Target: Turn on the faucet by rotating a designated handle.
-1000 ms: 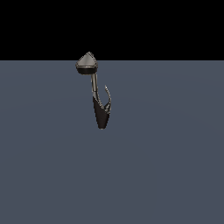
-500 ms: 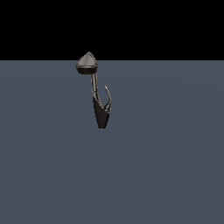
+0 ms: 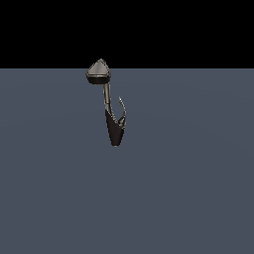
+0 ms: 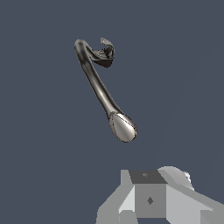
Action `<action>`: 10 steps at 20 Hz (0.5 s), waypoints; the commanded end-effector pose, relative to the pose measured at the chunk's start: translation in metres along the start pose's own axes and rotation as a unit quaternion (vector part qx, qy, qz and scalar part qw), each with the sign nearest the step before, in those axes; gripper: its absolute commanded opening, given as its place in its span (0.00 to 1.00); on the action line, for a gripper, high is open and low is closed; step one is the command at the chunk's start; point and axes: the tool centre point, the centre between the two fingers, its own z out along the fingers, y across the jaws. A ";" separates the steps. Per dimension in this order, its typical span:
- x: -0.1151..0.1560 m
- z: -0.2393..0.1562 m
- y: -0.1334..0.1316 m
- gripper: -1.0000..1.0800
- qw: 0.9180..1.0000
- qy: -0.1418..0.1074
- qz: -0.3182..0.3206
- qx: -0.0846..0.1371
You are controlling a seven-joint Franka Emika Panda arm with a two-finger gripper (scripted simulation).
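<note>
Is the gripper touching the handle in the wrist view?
No: the gripper sits apart from the faucet, and the handle is at its far end.

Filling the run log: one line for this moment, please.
dark bronze cone-headed faucet: untouched | thin curved handle: free | gripper: apart from faucet

Dark metal faucet with its hooked handle, alone on a flat grey-blue surface.

In the exterior view the faucet stands with its cone-shaped head at 12 o'clock, a thin stem slanting down toward 5 o'clock into a tapered black body ending in a point. The handle, a slim curved grey sliver, branches off the body at 3 o'clock and hooks upward. In the wrist view the faucet shows a glossy stem, the handle curling at its far end.
</note>
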 end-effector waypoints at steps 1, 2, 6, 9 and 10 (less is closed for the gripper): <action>0.016 0.010 -0.009 0.00 0.999 -0.014 0.031 0.012; 0.022 0.014 -0.012 0.00 0.999 -0.020 0.043 0.017; 0.048 0.031 -0.024 0.00 0.994 -0.043 0.092 0.037; 0.068 0.044 -0.032 0.00 0.988 -0.061 0.129 0.052; 0.075 0.048 -0.034 0.00 0.986 -0.067 0.141 0.057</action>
